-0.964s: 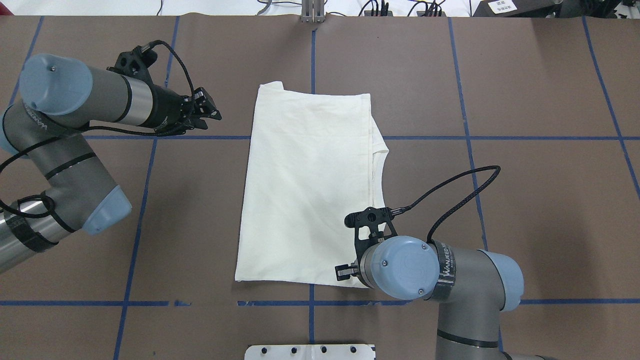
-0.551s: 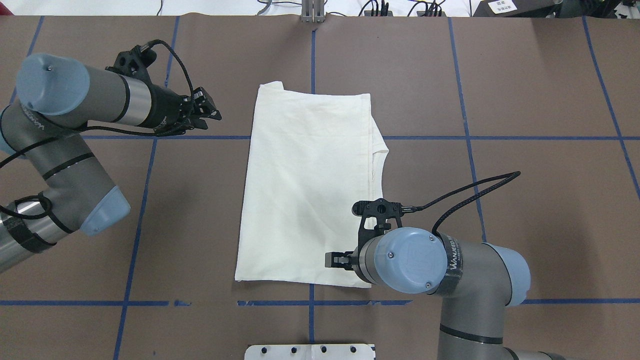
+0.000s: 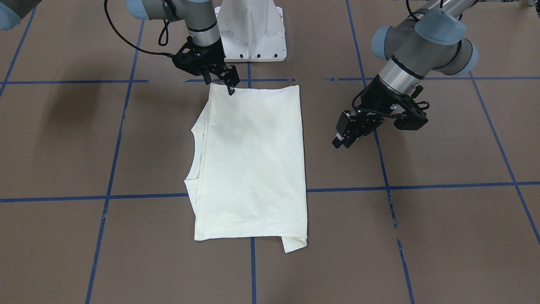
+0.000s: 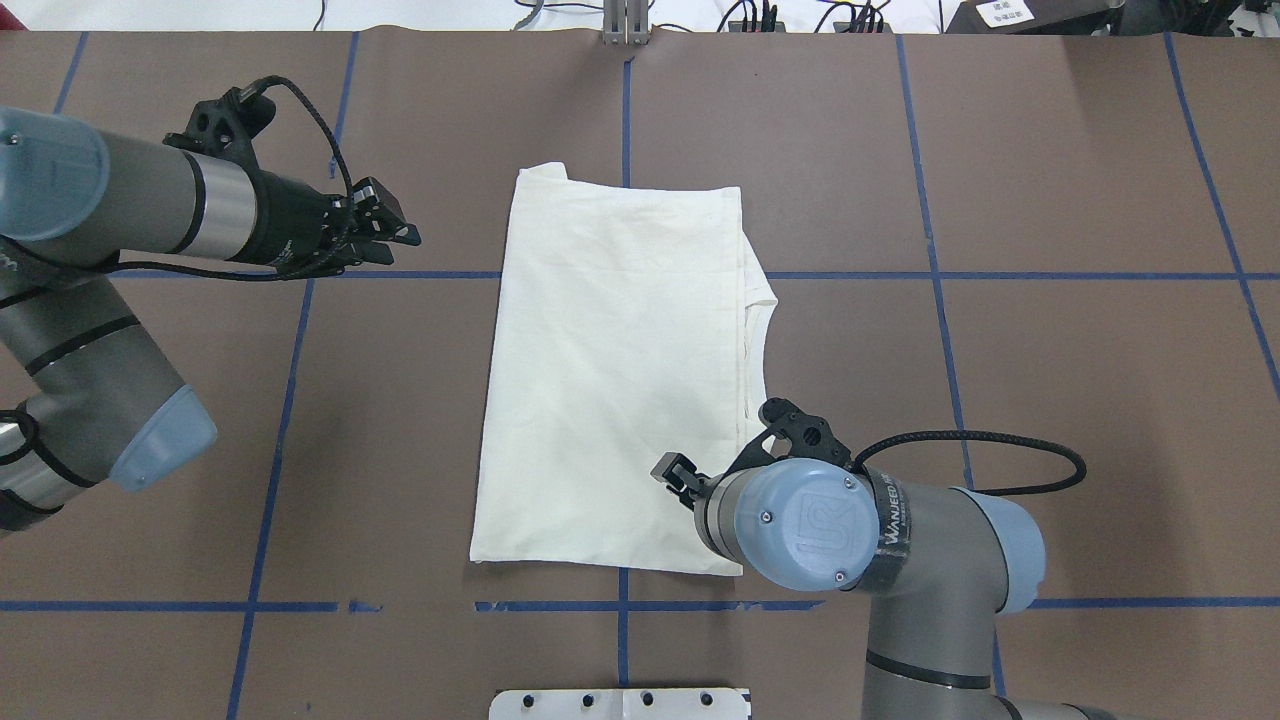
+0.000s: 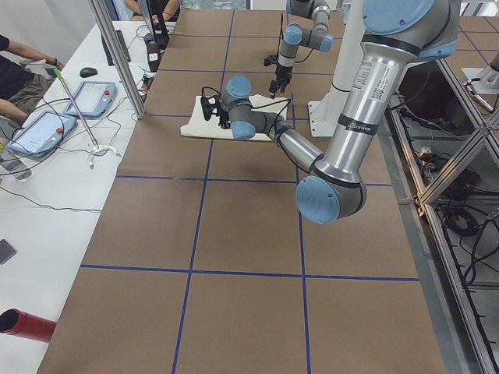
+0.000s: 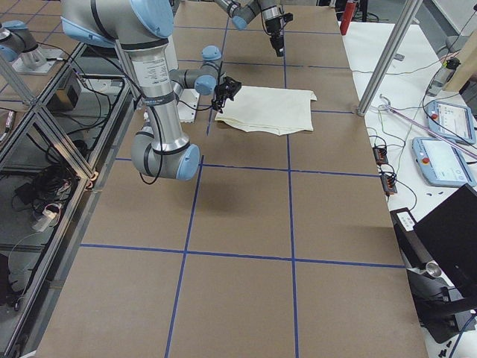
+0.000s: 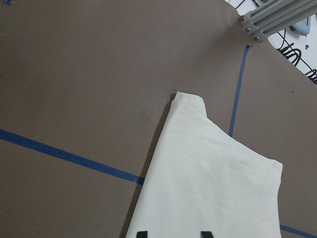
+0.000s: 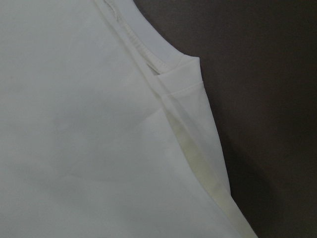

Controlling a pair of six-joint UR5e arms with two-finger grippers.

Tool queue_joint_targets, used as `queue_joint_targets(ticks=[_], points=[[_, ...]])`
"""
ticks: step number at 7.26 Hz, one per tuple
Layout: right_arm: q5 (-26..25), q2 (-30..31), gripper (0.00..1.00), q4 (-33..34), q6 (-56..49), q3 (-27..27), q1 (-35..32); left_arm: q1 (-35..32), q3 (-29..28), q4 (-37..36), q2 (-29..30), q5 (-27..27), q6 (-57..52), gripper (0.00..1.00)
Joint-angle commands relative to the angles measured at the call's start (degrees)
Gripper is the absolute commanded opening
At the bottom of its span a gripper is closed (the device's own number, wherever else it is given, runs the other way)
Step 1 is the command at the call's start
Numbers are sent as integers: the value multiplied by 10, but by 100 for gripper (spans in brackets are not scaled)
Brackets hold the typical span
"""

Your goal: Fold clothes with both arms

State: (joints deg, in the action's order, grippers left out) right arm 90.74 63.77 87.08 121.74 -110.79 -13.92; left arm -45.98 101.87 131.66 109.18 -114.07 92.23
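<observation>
The cream shirt (image 4: pixel 615 380) lies folded flat in a tall rectangle on the brown table, plain side up, with its ribbed collar (image 4: pixel 752 345) at the right edge. No print shows. My right gripper (image 4: pixel 672 472) hovers over the shirt's near right corner, jaws apart, holding nothing; in the front view it (image 3: pixel 223 84) points down at the shirt's edge (image 3: pixel 251 169). Its wrist view shows cloth, a folded seam (image 8: pixel 173 84) and brown table. My left gripper (image 4: pixel 398 245) is open and empty, left of the shirt and clear of it. Its fingertips (image 7: pixel 141 233) show above the cloth (image 7: pixel 213 188).
Blue tape lines (image 4: pixel 930 275) cross the brown table. The white pedestal base (image 3: pixel 253 29) stands at the robot's side. An aluminium post (image 4: pixel 625 25) stands at the far edge. The operators' bench with tablets (image 5: pixel 47 128) runs along the far side.
My right gripper has moved from the shirt's near right corner a little farther over the cloth and turned. My left arm has drawn back to the left. The shirt has not moved.
</observation>
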Motion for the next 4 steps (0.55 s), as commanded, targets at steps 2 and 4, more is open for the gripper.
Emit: queue_joint_targets(ticks=[2,4], points=[[-1,-11,100,0,50,31,16,-1,11,0,-12,-5,-1,46],[-1,-8,99,0,50,38,19,-1,11,0,-12,-5,-1,46]])
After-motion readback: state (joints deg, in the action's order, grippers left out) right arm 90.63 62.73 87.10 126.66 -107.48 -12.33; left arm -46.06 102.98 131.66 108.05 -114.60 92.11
